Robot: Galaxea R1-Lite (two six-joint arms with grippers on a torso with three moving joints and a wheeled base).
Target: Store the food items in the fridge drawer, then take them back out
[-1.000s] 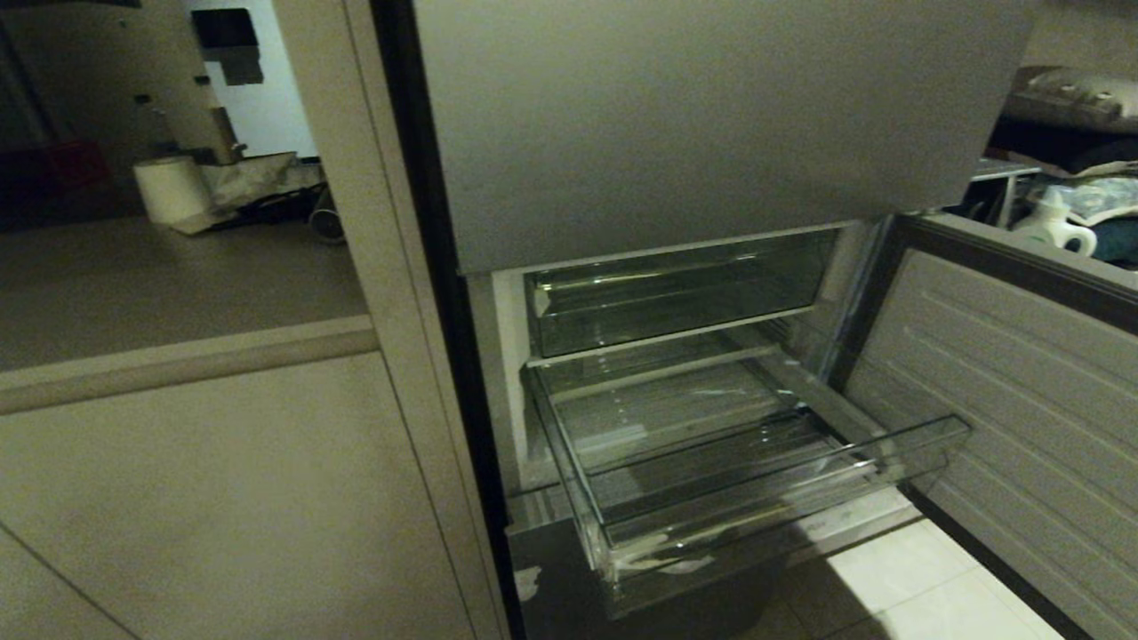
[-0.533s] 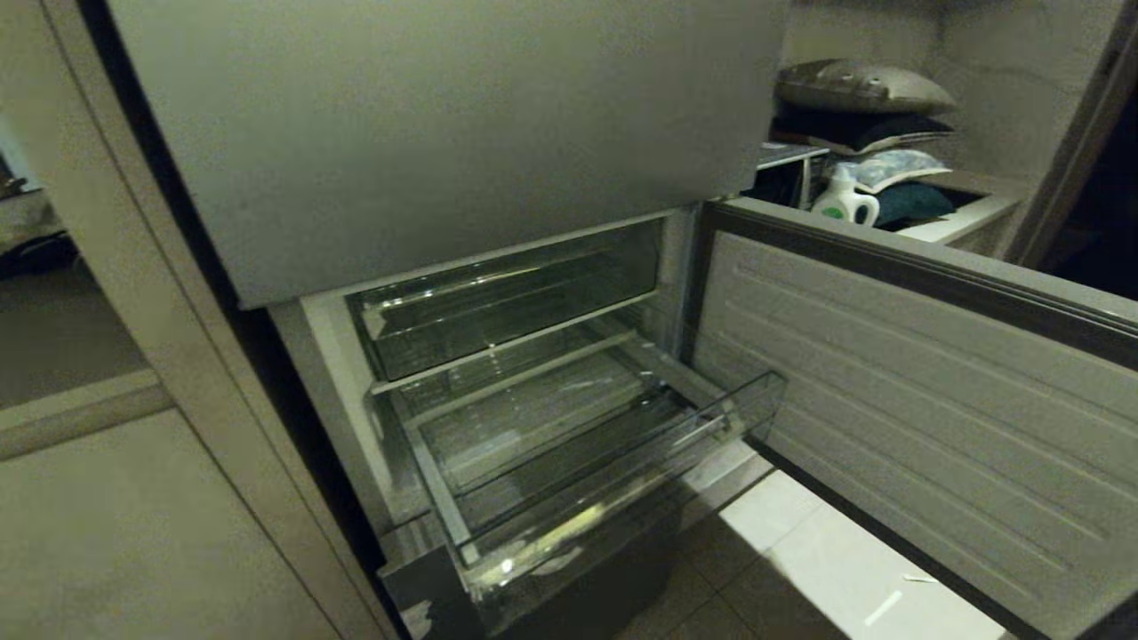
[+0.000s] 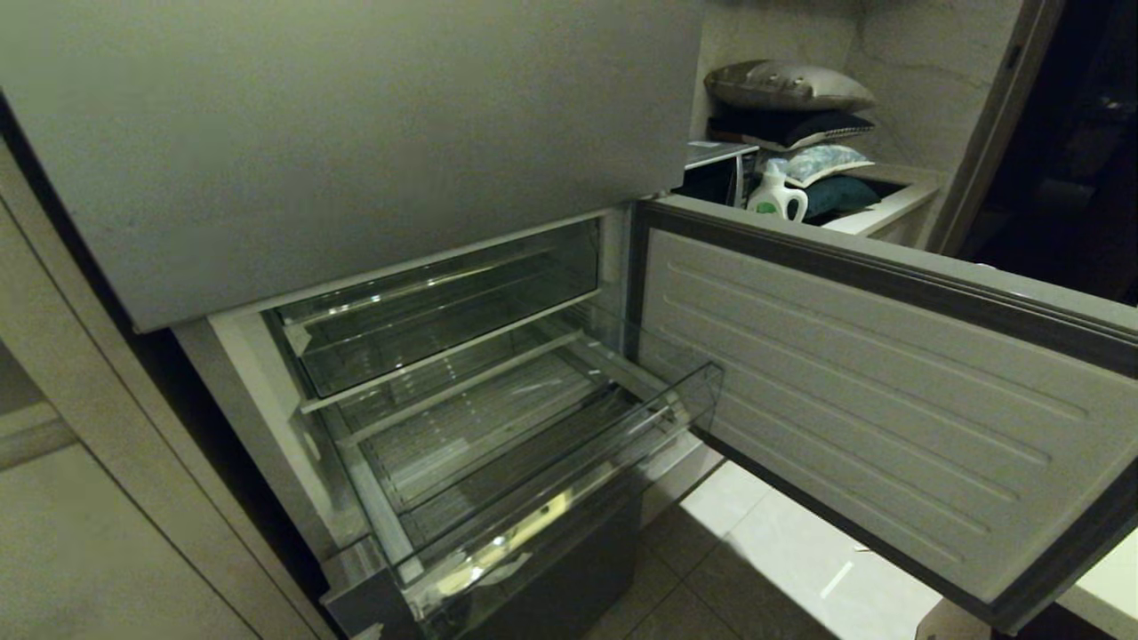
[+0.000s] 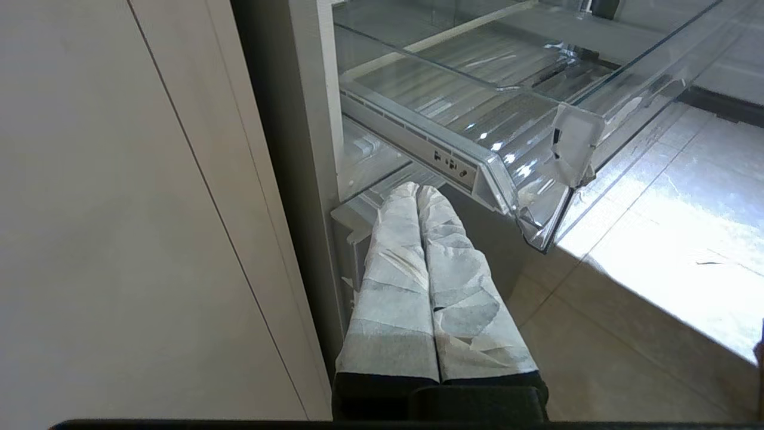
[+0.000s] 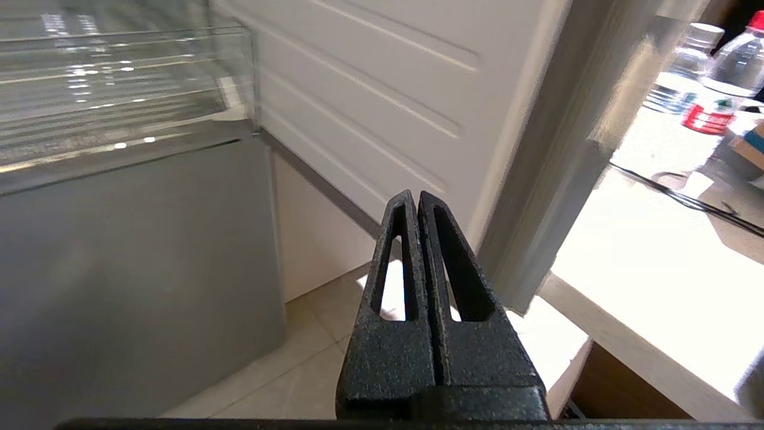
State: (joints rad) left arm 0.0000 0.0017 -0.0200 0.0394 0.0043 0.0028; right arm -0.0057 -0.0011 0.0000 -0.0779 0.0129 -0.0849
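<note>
The fridge drawer is pulled out and has no food in it. My left fingers and right fingers are closed, holding nothing (both hang low). Next I need to find food.

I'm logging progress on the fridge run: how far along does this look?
Done: the fridge drawer stands pulled out, the door swung open. In hand: nothing; the left gripper and right gripper are both shut and empty, low beside the fridge. Left: the drawer holds no food, so either storing hasn't started or everything is back out; these views cannot say which.
</note>
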